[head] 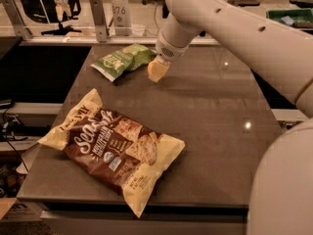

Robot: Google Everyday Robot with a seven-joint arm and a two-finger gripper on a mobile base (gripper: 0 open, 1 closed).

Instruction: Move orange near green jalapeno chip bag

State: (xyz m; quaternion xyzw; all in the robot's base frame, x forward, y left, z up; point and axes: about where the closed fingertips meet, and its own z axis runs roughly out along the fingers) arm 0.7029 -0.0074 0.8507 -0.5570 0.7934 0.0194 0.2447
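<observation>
Tool: the tool [157, 71] sits low over the desk [215, 111], close to the far edge and a little left of that edge's middle.
Tool state: it is pinching something; its tip reads only as one pale yellow-orange block.
Tool and desk: the tip is at or just above the surface; contact cannot be judged.
Arm: the white arm [230, 26] comes in from over the far-right corner and slopes down leftward to the tool.
Orange: it cannot be made out as a separate fruit; the only orange-tinted patch is the tool's tip, so that spot by the far edge is the one place it could be.
Green bag: the green bag [124, 60] lies flat near the far edge, toward the far-left corner, with its pale edge pointing at the left edge.
Tool and green bag: the tool is just beside the bag's right end; whether they touch is unclear.
Brown bag: the brown bag [115, 151] lies flat at the near-left corner, slanted, well apart from the green bag and the tool. One yellow end pokes past the left edge and another past the near edge.
Robot body: a white rounded body [283, 190] stands off the near-right corner.
</observation>
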